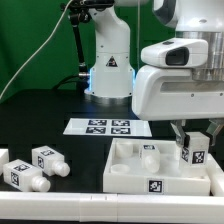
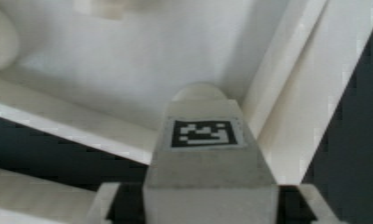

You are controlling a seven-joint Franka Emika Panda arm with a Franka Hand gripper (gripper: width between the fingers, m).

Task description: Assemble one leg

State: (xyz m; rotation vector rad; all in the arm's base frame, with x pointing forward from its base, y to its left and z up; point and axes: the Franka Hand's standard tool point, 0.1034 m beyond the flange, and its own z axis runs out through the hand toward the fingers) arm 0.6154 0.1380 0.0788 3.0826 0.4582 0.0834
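Exterior view: the gripper [image 1: 193, 137] stands over the tray [image 1: 128, 172], at the corner toward the exterior view's right, holding the leg [image 1: 193, 150] upright, long axis vertical, tagged face toward the camera. The leg's lower end lies behind the tray's raised rim, so contact with the tray floor cannot be judged. Beyond the tray lies the marker board [image 1: 106, 126]; two loose legs [image 1: 38, 167] lie well apart from the tray, toward the exterior view's left.

Wrist view: the leg [image 2: 208, 140] is seen lengthwise between the two fingers [image 2: 122, 202], closed narrowly against its sides, the tag facing the camera and the rounded far end pointing into the tray [image 2: 112, 80] interior beside a rim wall. The peg is not distinguishable here, and the fingertips are cropped.
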